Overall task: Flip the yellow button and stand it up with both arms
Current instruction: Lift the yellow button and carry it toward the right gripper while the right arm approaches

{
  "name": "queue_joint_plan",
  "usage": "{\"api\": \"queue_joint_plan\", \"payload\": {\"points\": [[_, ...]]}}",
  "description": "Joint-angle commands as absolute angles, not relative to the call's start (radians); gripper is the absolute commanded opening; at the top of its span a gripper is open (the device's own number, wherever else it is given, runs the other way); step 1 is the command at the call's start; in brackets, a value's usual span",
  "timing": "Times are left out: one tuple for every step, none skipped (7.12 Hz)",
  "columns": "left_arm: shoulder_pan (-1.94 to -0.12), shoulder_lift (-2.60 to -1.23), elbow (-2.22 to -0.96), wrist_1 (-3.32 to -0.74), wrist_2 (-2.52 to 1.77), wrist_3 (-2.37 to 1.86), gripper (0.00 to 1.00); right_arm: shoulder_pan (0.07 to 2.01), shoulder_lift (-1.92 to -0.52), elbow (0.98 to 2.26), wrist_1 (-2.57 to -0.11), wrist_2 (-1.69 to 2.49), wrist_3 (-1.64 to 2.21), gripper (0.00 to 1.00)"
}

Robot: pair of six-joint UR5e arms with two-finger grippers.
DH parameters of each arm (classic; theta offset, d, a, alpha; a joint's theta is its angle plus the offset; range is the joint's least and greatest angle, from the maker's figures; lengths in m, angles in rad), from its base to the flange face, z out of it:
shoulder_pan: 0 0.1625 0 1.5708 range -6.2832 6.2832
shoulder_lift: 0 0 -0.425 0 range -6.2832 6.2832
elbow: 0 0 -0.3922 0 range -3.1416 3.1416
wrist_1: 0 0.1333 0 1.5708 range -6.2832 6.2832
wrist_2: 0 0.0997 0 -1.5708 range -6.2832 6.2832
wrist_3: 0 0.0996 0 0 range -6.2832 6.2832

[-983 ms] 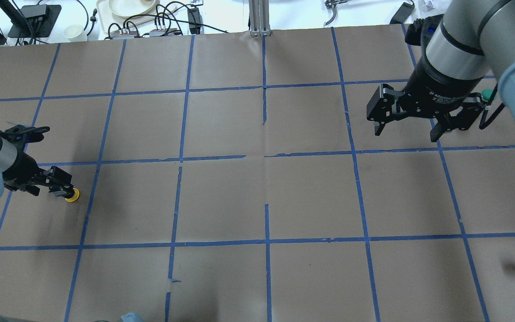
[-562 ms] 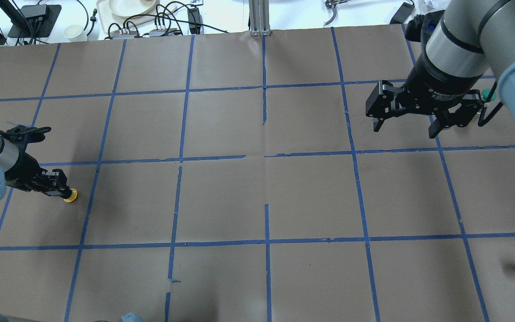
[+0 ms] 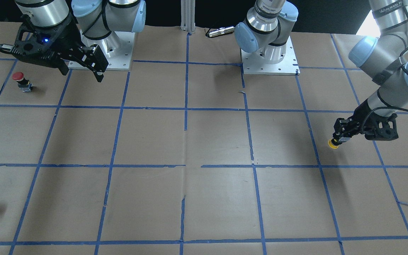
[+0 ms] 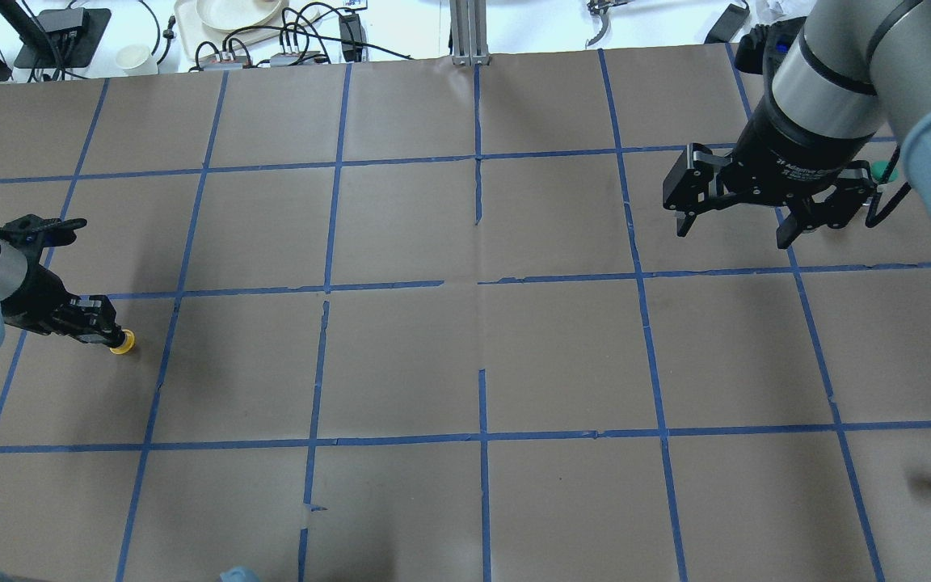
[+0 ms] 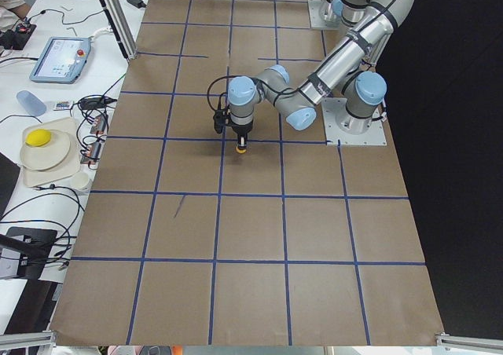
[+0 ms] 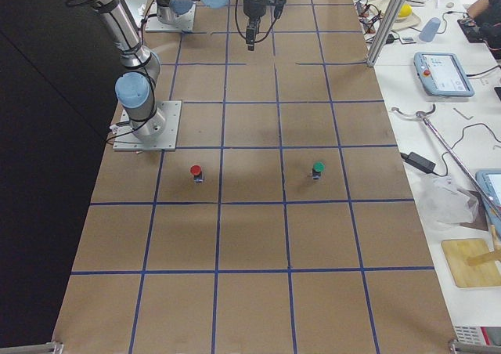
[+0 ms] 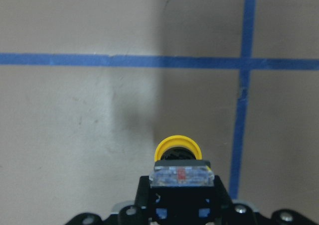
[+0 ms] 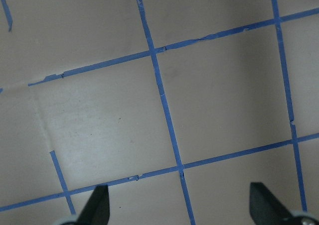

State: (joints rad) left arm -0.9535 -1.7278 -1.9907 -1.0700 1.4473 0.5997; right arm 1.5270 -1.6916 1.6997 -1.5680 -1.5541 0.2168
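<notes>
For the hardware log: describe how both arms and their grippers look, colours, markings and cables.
Both the left arm and the right arm are silver-grey tubes with rounded light-blue joint caps. The left gripper and right gripper are black and two-fingered; white lettering marks the right one's body. Thin black cables loop at each wrist.

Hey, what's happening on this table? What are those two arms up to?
The left arm's tool is clamped on a small yellow button. It grips the button's block body, with the yellow cap pointing down toward the paper-covered table. Whether the cap touches the paper is hard to tell. The right arm's tool hangs open and empty above the other end of the table, well away from the button. A red button and a green button stand untouched elsewhere.
</notes>
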Motion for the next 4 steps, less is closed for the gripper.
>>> {"api": "queue_joint_plan", "payload": {"points": [[-0.971,-1.672,-1.904,-1.361,1.184,0.606,0.19,1.485,-1.69,1.701,-1.56,-1.548,0.272,1.0],[-1.044,-1.642,-1.895,-1.459,1.078,0.612,0.19,1.485,-1.686,1.703,-1.571,-1.545,0.27,1.0],[-1.116,-1.632,-1.902,-1.492,0.96,0.615,0.19,1.483,-1.654,1.692,-1.571,-1.542,0.273,1.0],[-1.197,-1.623,-1.908,-1.532,0.796,0.606,0.19,1.485,-1.64,1.681,-1.568,-1.492,0.278,1.0]]}}
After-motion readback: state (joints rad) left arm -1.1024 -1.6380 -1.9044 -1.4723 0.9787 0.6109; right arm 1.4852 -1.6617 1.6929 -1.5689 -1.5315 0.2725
